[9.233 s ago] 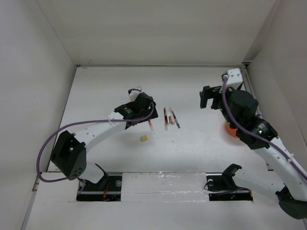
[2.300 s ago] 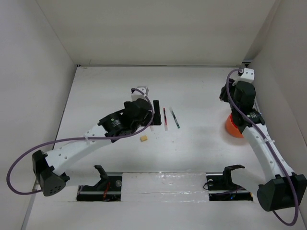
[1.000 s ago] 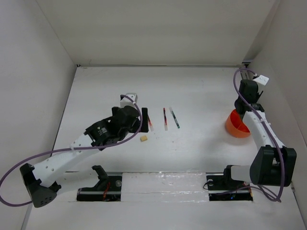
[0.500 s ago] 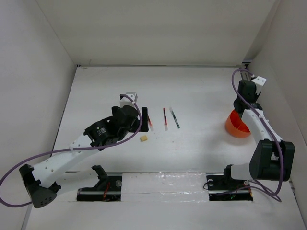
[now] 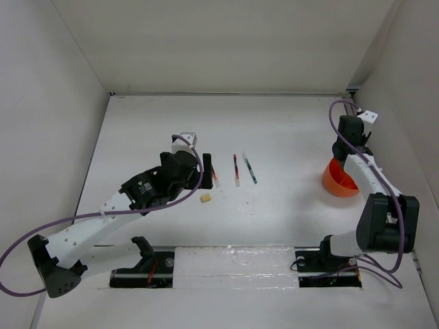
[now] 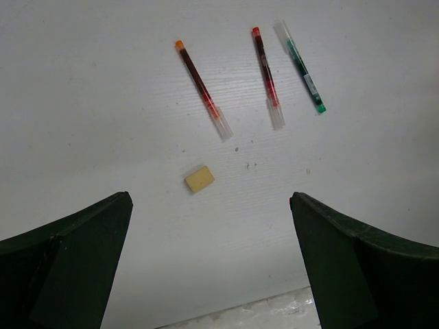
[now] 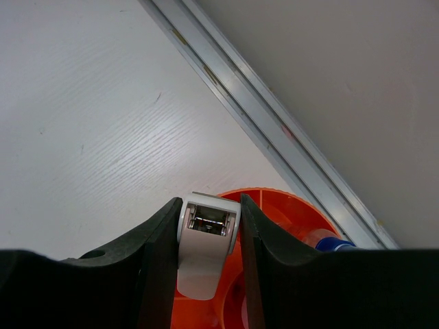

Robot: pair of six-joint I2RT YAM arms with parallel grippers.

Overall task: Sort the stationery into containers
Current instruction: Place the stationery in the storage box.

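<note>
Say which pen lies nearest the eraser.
The orange-tipped red pen, leftmost in the left wrist view; the other red pen and the green pen lie farther right.

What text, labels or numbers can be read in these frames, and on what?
None readable.
Green pen: small pale label band, too small to read.
Red pens, eraser, orange tub, white item held by the right fingers: no print visible.

The table (image 6: 103,68) is showing a matt, finely grained white surface. The orange tub (image 7: 291,212) is gleaming as smooth plastic, the wall rail (image 7: 240,86) is reading as brushed metal, and the white piece (image 7: 202,264) is carrying a shiny metal inset.
</note>
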